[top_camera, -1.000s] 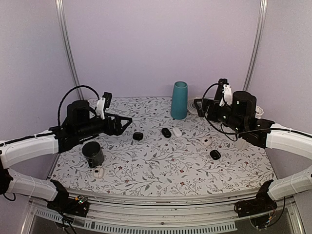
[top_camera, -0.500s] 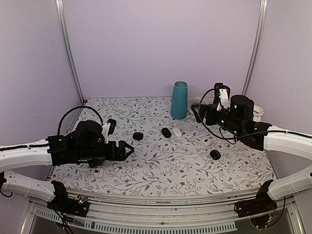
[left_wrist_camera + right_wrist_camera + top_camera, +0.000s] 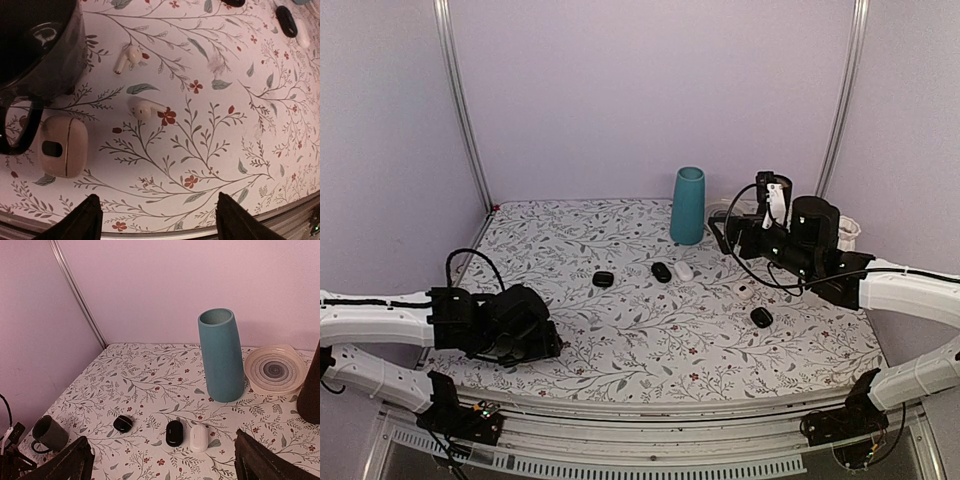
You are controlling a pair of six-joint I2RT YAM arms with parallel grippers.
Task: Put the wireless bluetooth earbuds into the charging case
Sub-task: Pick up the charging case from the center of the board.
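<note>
case [image 3: 62,146]: long axis square to near desk [image 3: 215,145] edge; white, shut, dark spot up. left claw [image 3: 159,220], right claw [image 3: 162,462] released.

no legible text; spot on charging case [image 3: 70,145] seemingly blank

The left arm [image 3: 375,325] is stretched low over the near left corner of the table [image 3: 650,350], its forearm almost level and its wrist tipped downward. The left gripper [image 3: 157,224] is seen with its jaws apart and nothing between them. The right arm [image 3: 910,290] is raised above the right edge, and the right gripper [image 3: 165,462] is spread wide, empty, aimed toward the far left corner.
</note>
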